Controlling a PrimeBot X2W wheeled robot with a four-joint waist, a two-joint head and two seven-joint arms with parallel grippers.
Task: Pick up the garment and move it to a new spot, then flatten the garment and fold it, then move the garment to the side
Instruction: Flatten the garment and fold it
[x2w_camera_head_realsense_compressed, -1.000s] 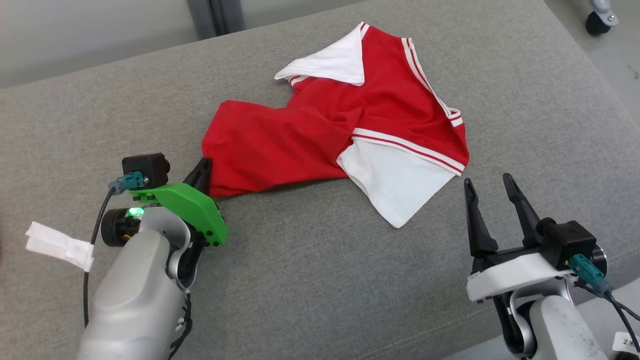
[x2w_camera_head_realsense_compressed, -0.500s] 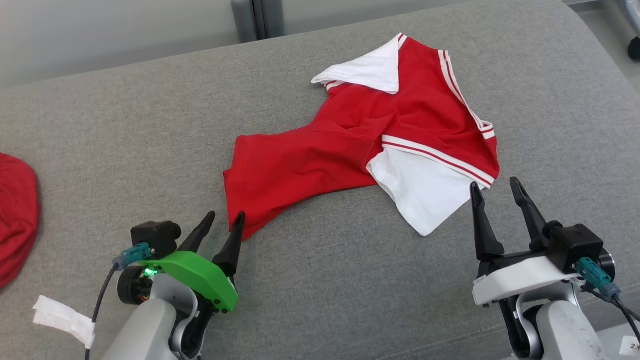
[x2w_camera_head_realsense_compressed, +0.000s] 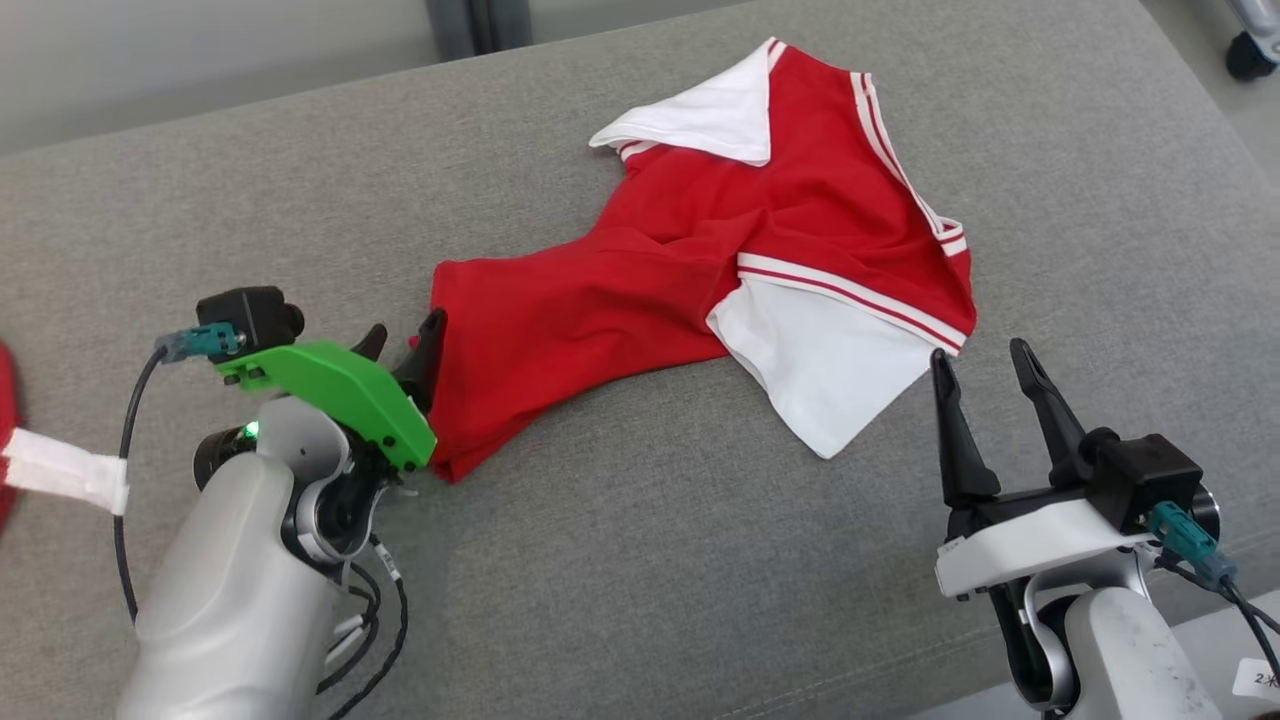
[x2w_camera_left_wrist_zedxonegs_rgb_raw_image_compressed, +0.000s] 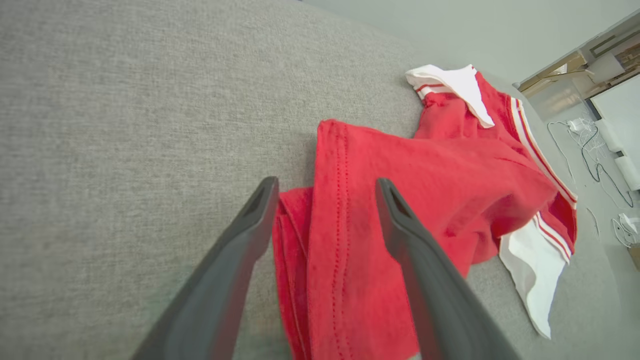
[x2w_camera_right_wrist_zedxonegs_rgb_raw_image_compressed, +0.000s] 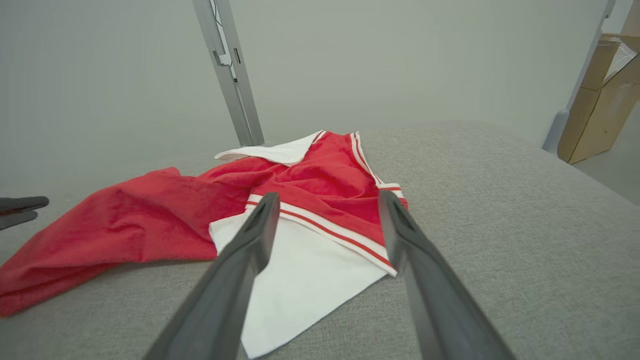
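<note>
While bunched mid-frame, shows red garment (x2w_camera_head_realsense_compressed: 650, 290), white striped sleeves; left tool (x2w_camera_head_realsense_compressed: 405, 328) spread astride hem, right tool (x2w_camera_head_realsense_compressed: 979, 352) spread.

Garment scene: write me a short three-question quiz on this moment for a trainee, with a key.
1. True or false: the right gripper is shut on the garment's near white sleeve.
2. In the left wrist view, the left gripper is: A, shut on a striped cuff; B, open, astride the red hem; C, open over bare cushion, away from the cloth.
3. How many white sleeves show in the head view?
Key: 1 false, the right gripper is open and grips nothing; 2 B; 3 two.
</note>
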